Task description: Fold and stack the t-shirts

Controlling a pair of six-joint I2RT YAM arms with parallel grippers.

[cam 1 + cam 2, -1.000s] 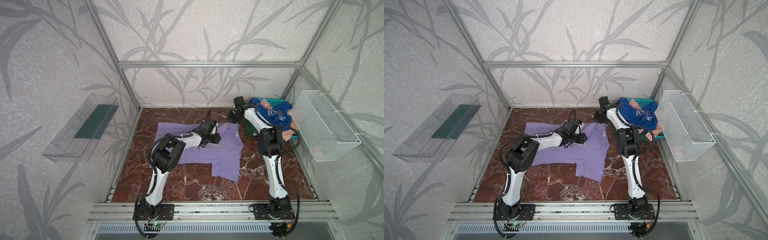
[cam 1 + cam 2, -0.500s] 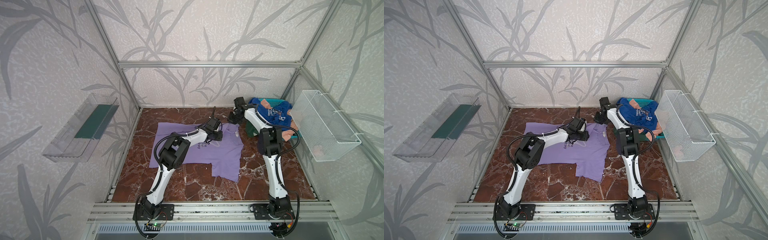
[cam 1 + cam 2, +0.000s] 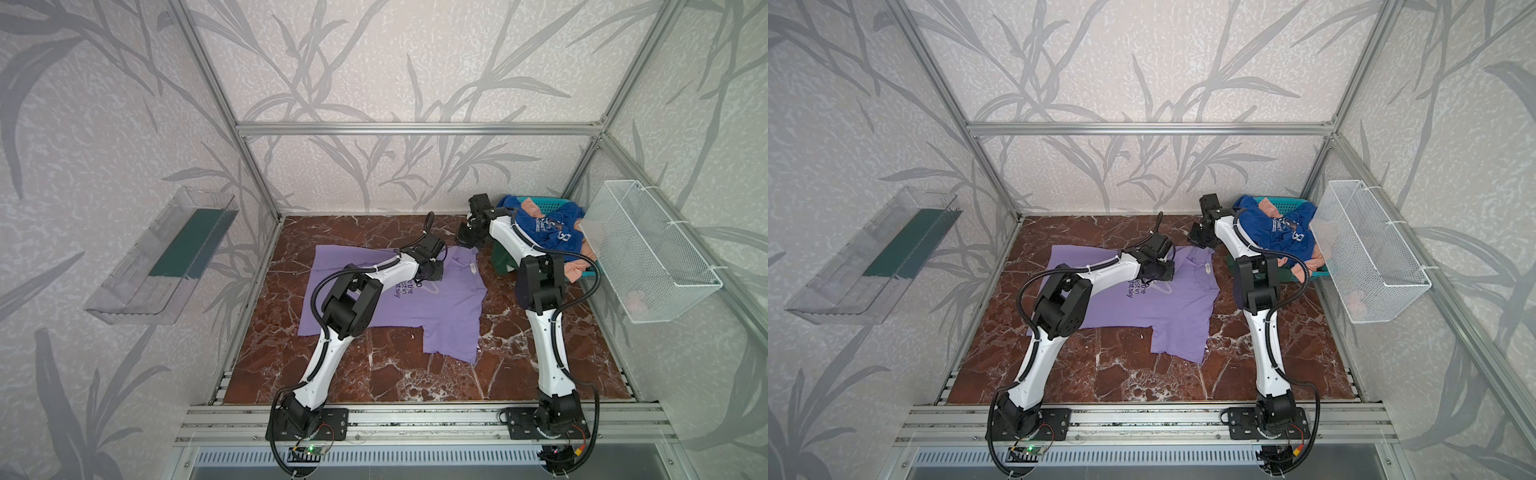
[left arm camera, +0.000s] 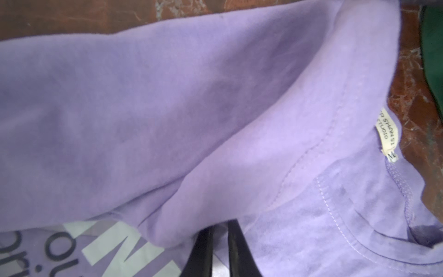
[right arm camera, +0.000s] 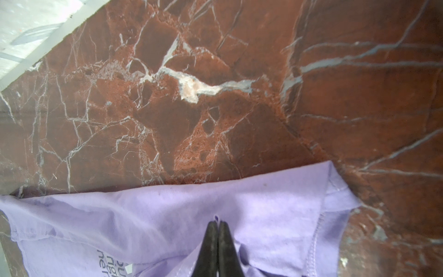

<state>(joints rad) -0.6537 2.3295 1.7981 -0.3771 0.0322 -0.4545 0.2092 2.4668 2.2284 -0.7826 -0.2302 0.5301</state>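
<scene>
The purple shirt (image 3: 440,307) lies spread out on the brown stone table (image 3: 374,374), with its neck pointing right. The blue shirt (image 3: 557,235), peach shirt (image 3: 573,270) and dark green shirt (image 3: 503,259) sit heaped in the teal basket (image 3: 544,202) in the far right corner. The left gripper (image 4: 219,225) is almost closed, with just a thin gap, and is at a raised fold of the purple shirt near the neck, while the right gripper (image 5: 217,224) is closed tight on the far edge of the same shirt, a tiny bit of purple poking out at its tips.
</scene>
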